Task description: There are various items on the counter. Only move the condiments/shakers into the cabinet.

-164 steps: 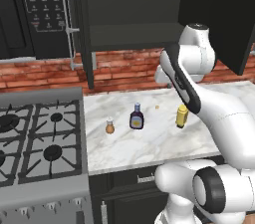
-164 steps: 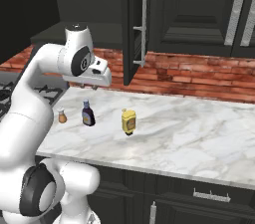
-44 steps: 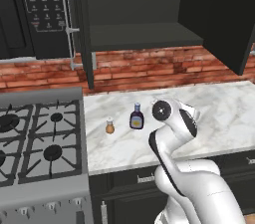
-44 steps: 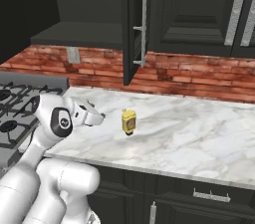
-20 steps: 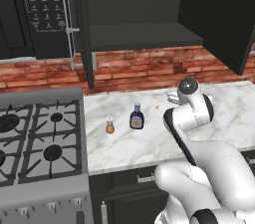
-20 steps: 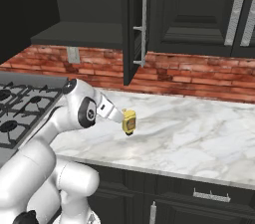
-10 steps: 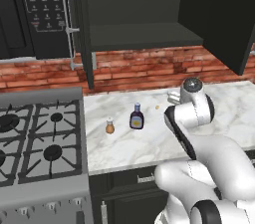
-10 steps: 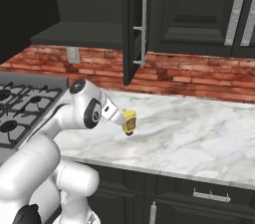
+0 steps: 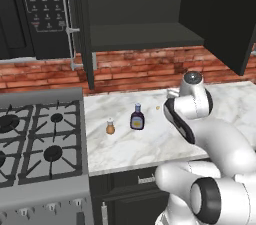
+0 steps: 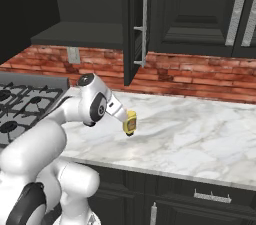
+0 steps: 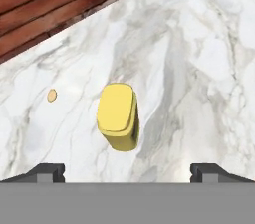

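Above the marble counter (image 10: 200, 134) my gripper (image 11: 127, 170) hangs with its jaws spread wide, gripping nothing; the yellow squeeze bottle (image 11: 118, 116) stands just beyond, near a tiny orange speck (image 11: 52, 95).

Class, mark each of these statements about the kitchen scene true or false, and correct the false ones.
1. The yellow bottle stands on the counter. True.
2. The hand is shut on the yellow bottle. False: its fingers stand wide apart, holding nothing.
3. The sauce bottle is on the cabinet shelf. False: it is on the counter.
4. The shaker stands between the stove and the sauce bottle. True.
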{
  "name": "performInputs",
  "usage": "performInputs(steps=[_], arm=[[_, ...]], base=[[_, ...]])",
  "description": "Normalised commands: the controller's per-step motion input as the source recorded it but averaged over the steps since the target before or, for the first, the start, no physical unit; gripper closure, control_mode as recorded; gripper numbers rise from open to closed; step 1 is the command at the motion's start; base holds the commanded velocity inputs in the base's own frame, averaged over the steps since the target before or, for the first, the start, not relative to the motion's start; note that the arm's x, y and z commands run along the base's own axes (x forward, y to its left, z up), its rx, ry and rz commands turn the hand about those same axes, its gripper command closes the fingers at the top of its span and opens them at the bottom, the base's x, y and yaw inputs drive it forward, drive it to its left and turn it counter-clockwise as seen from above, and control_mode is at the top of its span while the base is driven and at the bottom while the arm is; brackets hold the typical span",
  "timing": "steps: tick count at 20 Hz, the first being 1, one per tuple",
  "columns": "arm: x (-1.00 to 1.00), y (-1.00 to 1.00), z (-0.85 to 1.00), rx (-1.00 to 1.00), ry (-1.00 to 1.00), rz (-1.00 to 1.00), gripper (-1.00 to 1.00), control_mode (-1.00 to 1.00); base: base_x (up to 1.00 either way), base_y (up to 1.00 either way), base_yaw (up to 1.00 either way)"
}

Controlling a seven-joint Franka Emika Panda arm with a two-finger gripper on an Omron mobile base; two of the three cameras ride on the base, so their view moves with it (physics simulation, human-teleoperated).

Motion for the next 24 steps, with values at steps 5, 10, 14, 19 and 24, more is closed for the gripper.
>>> performInputs(steps=[5, 10, 14, 19, 24], arm=[[0.14, 0.0, -0.11, -0.02, 0.1, 0.0, -1.0, -1.0], [0.01, 0.0, -0.18, -0.02, 0.13, 0.0, -1.0, -1.0], [0.0, 0.0, -0.06, 0.0, 0.03, 0.0, -1.0, -1.0], [0.0, -0.03, -0.11, -0.01, -0.01, 0.0, -1.0, -1.0], [0.06, -0.08, -0.01, 0.0, -0.02, 0.0, -1.0, -1.0]], base=[[0.0, 0.0, 0.0], [0.0, 0.0, 0.0], [0.0, 0.0, 0.0], [0.0, 0.0, 0.0], [0.0, 0.0, 0.0]])
